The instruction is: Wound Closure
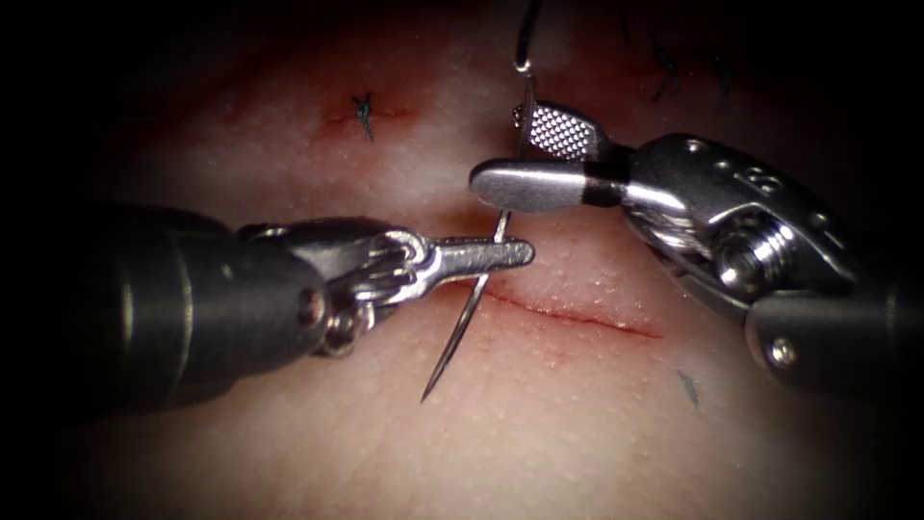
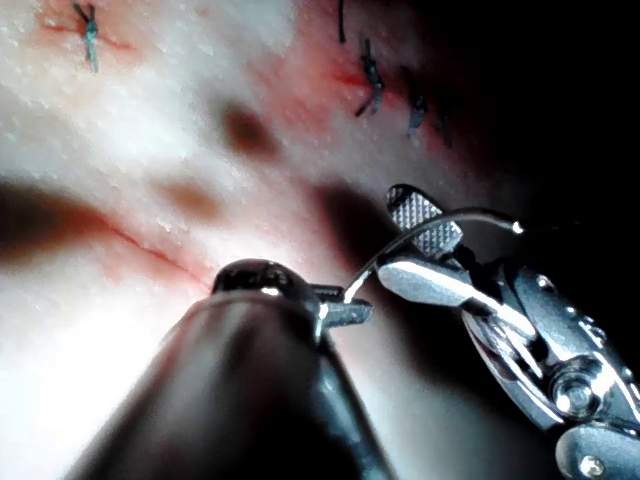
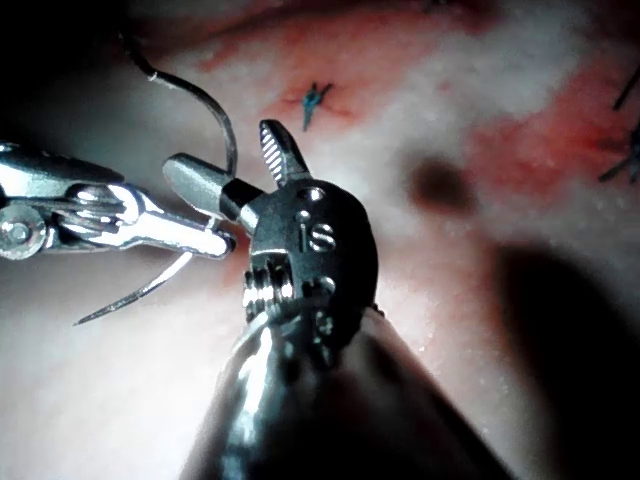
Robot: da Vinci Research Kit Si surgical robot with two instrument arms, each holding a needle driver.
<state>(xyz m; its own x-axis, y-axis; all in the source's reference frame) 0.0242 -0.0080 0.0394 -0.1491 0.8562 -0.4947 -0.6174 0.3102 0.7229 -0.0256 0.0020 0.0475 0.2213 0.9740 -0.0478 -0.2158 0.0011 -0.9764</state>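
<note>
Gripping the needle [image 1: 469,306] mid-curve, left hand [image 1: 500,254] clamped, right hand [image 1: 520,154] spread wide around it, needle above the tissue [image 1: 577,424].

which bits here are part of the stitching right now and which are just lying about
In use: needle, held mid-curve by the left pincer, above the tissue; right pincer, open around the needle; thread; cut.

Lying about: knot; thread ends; dark mark.

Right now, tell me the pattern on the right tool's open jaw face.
Fine crosshatched grid on the right tool; endoscope view shows it best.
</note>
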